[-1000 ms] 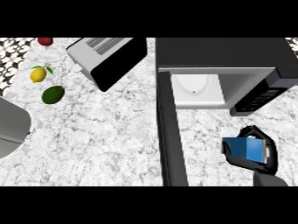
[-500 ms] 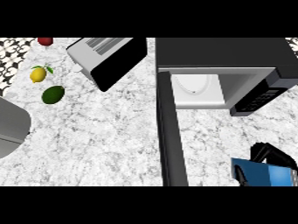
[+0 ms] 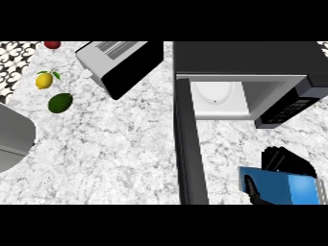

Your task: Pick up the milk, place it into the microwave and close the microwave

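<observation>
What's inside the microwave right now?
Inside the open microwave only a white round plate and pale walls show. No milk yet; the right hand holds it below. The microwave's roof covers the back part.

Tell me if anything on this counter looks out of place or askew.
The toaster sits at a slant to the counter's edges, unlike the squarely placed microwave, whose door stands open. The milk is in the right hand. Nothing looks spilled or damaged.
</observation>
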